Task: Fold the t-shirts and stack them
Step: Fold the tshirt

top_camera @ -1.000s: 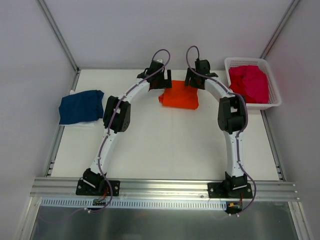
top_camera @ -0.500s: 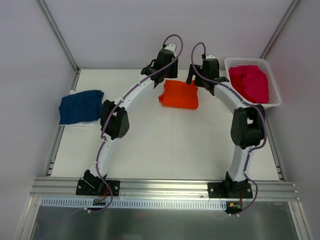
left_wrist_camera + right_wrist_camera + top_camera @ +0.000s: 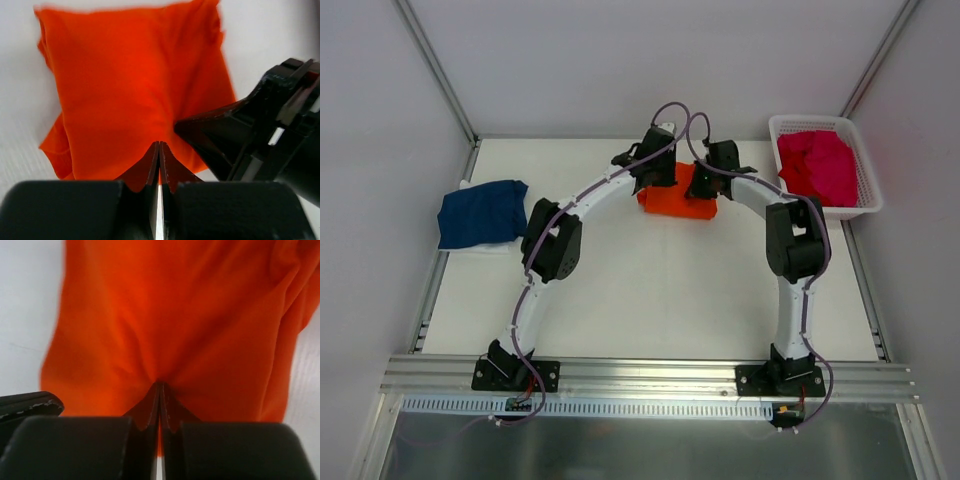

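White table [image 3: 660,290], pretty plain, takes up most of the scene. A white lattice basket [image 3: 860,211] sits in the far right corner, right up against the edge. An aluminium rail [image 3: 650,375] runs along the whole near edge, with a white slotted strip [image 3: 620,405] just in front of it. Grey walls [image 3: 650,60] on the far side and both sides, plus a slanted metal strut in each far corner, left [image 3: 435,70] and right [image 3: 880,60].
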Controlling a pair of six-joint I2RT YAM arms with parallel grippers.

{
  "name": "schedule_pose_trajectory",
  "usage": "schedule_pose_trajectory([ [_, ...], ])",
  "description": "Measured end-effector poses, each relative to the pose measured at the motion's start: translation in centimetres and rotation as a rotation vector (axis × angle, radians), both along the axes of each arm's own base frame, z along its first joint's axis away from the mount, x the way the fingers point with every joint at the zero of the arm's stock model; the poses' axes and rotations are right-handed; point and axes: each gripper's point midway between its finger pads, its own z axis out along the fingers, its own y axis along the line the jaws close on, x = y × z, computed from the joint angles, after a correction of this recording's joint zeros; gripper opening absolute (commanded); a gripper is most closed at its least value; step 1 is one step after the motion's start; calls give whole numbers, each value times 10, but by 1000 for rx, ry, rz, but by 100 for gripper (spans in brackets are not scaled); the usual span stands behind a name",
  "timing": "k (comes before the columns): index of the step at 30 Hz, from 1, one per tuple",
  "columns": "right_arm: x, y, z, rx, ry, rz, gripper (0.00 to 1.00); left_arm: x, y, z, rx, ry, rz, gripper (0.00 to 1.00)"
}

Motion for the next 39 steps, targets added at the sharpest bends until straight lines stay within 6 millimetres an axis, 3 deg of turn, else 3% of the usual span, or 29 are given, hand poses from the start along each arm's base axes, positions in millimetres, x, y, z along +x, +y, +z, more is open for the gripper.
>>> schedule_pose_trajectory([
  [2, -11, 2, -26, 0, 77, 2, 0, -9, 4, -31, 16, 72, 3, 0],
  [4, -21, 3, -37, -3, 121, -1, 0, -19, 9, -55, 32, 132, 10, 0],
  [7, -28, 6, -36, -20, 133, -8, 0, -35, 17, -86, 58, 210, 21, 0],
  [10, -42, 2, -38, -58, 153, -26, 0, -44, 22, -103, 57, 243, 42, 0],
  [18, -89, -23, -35, -174, 194, -73, 0, -68, 39, -104, 42, 239, 84, 0],
  [28, -146, -54, -46, -305, 248, -111, 0, -108, 71, -103, 64, 261, 140, 0],
  [32, -158, -62, -51, -326, 262, -119, 1, -119, 73, -103, 75, 263, 140, 0],
  [34, -163, -63, -50, -319, 257, -123, 12, -127, 72, -101, 85, 261, 136, 0],
  [37, -172, -62, -36, -280, 208, -124, 40, -142, 72, -90, 104, 250, 122, 0],
  [38, -175, -62, -28, -264, 188, -126, 63, -144, 73, -82, 105, 239, 121, 16],
  [39, -178, -61, -17, -235, 155, -131, 76, -147, 72, -71, 108, 216, 109, 36],
])
